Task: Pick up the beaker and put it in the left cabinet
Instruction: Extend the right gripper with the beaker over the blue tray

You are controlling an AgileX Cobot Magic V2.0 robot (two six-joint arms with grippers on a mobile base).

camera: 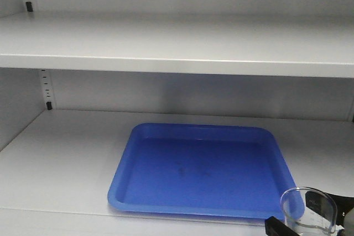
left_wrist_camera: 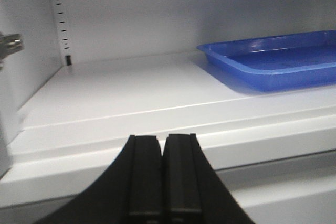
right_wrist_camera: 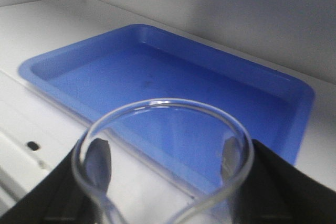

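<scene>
Glass beaker (camera: 308, 211) stands upright between the black fingers (right_wrist_camera: 278, 182) of the right gripper (camera: 307, 222), which press on its wall from both sides. It is at the front of the lower shelf (camera: 61, 164) of the cabinet (camera: 14, 120), by the near right corner of the blue tray (camera: 193, 130). Whether its base touches the shelf cannot be told. The tray lies flat on that shelf, under an upper shelf (camera: 166, 42), with a slotted rail (camera: 47, 89) at the back left. The left gripper (left_wrist_camera: 163, 177) has its jaws pressed together on nothing, just before the shelf's front edge, left of the tray.
</scene>
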